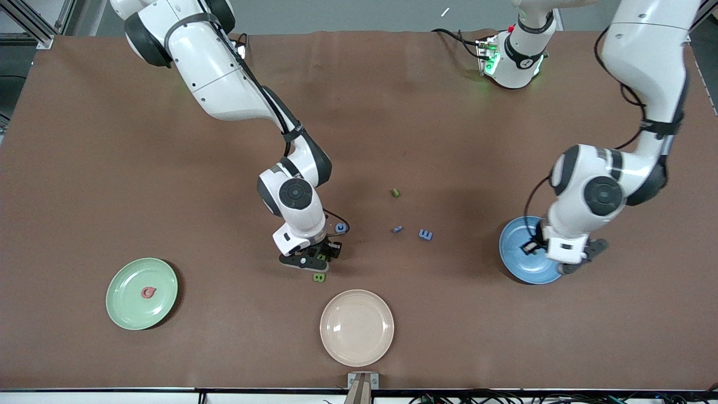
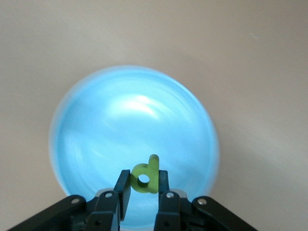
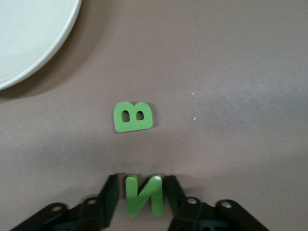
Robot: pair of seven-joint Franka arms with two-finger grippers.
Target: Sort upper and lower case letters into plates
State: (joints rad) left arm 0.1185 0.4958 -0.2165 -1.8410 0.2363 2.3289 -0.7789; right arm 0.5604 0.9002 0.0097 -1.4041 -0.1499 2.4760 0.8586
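My left gripper (image 2: 143,182) hangs over the blue plate (image 2: 130,130), shut on a green lower-case d (image 2: 146,177) held upright. In the front view that left gripper (image 1: 533,247) is over the blue plate (image 1: 519,265) at the left arm's end. My right gripper (image 3: 142,192) is down at the table, its fingers closing on either side of a green N (image 3: 143,195). A green B (image 3: 133,117) lies just beside it; in the front view the B (image 1: 320,277) is nearer the camera than the right gripper (image 1: 321,259). The pale green plate (image 1: 120,306) holds a pinkish-red letter (image 1: 148,292).
A cream plate (image 1: 357,327) sits near the front edge, close to the B. A blue letter (image 1: 340,227) lies by the right wrist. Mid-table lie a small green piece (image 1: 396,193), a small blue piece (image 1: 397,229) and a blue E (image 1: 426,234).
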